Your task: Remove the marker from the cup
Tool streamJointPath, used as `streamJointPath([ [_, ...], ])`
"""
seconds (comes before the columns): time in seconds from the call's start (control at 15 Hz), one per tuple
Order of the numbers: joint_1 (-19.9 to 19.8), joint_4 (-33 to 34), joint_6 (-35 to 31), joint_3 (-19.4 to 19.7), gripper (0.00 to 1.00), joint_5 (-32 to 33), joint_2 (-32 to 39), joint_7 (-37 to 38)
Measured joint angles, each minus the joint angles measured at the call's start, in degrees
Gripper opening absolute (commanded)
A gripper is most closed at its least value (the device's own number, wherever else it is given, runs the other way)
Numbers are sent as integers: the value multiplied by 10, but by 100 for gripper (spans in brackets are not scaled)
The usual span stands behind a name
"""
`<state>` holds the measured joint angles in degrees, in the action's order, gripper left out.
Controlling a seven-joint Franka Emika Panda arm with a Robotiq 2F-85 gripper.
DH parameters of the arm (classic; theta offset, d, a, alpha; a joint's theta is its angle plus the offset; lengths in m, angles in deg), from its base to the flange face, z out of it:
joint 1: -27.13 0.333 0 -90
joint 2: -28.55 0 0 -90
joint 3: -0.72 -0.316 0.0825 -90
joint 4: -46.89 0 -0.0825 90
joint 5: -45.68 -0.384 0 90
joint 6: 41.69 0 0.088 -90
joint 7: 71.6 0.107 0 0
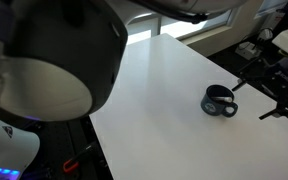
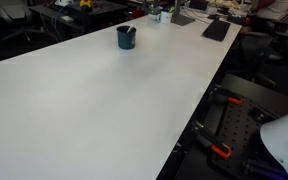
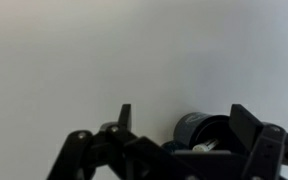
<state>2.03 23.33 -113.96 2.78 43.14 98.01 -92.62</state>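
white table (image 2: 84, 100), cup (image 3: 200, 127) partly hidden behind claw (image 3: 185, 114).

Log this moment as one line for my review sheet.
phase: pre-grasp | gripper: open, empty, near cup | marker: inside cup | cup: upright on white table

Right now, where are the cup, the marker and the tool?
cup (image 2: 126, 40): exterior view, outer side wall.
marker (image 3: 206, 147): wrist view, pale body inside the cup.
tool (image 3: 184, 112): wrist view, midway between its open fingertips.
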Motion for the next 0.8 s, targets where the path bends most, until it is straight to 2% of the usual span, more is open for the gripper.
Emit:
streamJointPath([
  [0.8, 3, 11, 3, -1, 100, 0, 10, 0],
])
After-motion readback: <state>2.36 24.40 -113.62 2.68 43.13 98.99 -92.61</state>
